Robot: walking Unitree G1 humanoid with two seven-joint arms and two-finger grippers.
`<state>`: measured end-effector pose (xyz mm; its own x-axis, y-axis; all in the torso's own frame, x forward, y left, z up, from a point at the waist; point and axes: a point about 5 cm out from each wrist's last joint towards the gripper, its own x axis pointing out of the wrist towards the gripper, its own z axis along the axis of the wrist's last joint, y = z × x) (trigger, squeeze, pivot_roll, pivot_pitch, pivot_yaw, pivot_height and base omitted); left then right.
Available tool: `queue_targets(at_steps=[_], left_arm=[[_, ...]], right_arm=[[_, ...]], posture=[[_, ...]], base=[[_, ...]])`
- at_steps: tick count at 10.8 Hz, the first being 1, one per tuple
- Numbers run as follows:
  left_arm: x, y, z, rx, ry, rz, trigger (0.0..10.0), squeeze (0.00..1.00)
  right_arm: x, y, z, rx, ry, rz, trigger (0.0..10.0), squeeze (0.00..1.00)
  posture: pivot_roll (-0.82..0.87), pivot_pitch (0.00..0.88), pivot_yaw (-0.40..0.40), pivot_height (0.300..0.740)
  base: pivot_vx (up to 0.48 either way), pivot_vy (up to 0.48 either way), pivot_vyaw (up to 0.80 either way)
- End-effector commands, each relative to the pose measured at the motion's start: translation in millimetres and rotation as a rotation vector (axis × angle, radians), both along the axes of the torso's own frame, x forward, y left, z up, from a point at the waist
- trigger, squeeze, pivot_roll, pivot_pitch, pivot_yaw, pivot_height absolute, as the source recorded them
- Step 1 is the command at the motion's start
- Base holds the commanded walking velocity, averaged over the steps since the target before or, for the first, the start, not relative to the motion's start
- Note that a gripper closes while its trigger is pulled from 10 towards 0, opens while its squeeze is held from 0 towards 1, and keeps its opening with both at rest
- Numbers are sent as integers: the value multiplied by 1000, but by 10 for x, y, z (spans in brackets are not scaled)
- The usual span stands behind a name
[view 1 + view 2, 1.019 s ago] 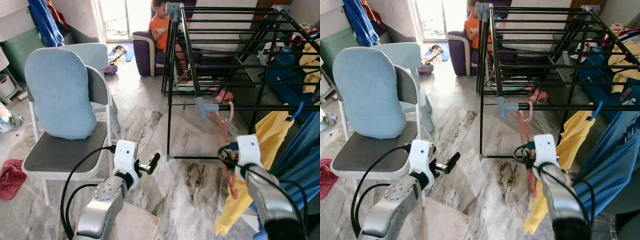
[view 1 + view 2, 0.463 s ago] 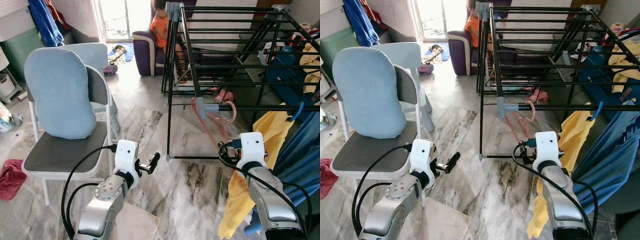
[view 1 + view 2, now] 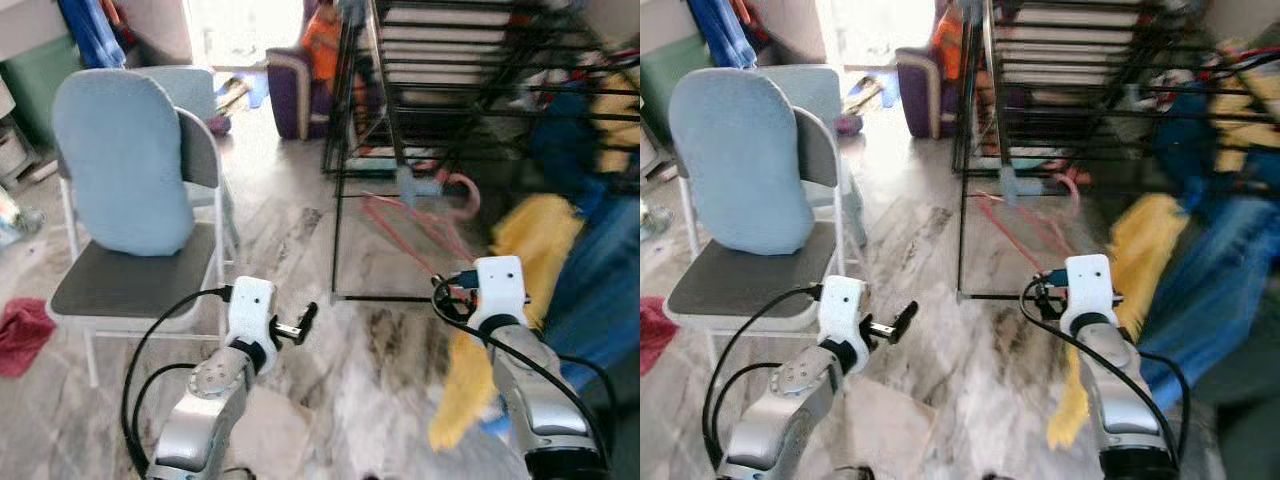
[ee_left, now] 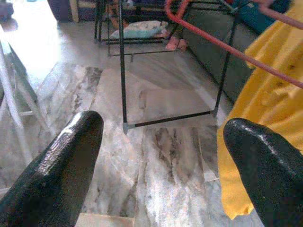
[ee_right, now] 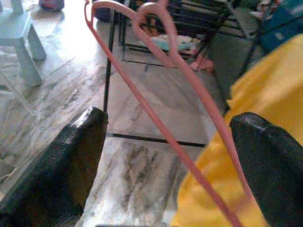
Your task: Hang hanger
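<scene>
Right gripper (image 5: pixel 165 156): fingers (image 5: pixel 61 165) spread wide, nothing clamped between them; the pink hanger (image 5: pixel 161 90) crosses the gap without visibly touching either finger. In the head views the hanger's hook (image 3: pixel 462 192) sits at the near rail of the black drying rack (image 3: pixel 400 110), beside the grey corner joint (image 3: pixel 410 185), with its pink frame slanting down toward the right gripper and a yellow garment (image 3: pixel 505 300) hanging beside it. The views are blurred, so whether the hook fully rests over the rail cannot be told. Left gripper (image 4: pixel 161 151): likewise wide open and empty, held well above the marble floor (image 3: pixel 370 370), beside the grey chair (image 3: pixel 120 290) with its blue cushion (image 3: pixel 120 165). To finish well, confirm the hook is seated before backing the right gripper straight away, clear of frame and garment.
</scene>
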<state>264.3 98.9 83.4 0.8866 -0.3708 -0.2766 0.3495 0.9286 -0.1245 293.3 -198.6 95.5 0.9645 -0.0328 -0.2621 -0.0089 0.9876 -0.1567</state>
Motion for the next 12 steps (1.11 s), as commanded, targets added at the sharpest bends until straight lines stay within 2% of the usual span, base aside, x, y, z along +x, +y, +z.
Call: queue_targets(at_steps=[1,10,11,12], left_arm=[[-6,-14,-13,3,5,3,10000,0],[1,-10,-14,3,4,9,10000,0],[17,-13,16,-14,-15,21,10000,0],[28,0,53,-47,-39,32,10000,0]], right_arm=[[26,2,52,-7,-24,-6,10000,1000],[67,60,75,0,-41,-3,10000,1000],[74,87,77,3,-42,6,10000,675],[78,103,81,5,-44,12,10000,165]], posture=[[-72,0,-27,740],[-71,0,-29,740],[-70,0,-30,740],[-70,0,-30,740]], base=[[-345,0,0],[-341,0,0],[0,0,0],[0,0,0]])
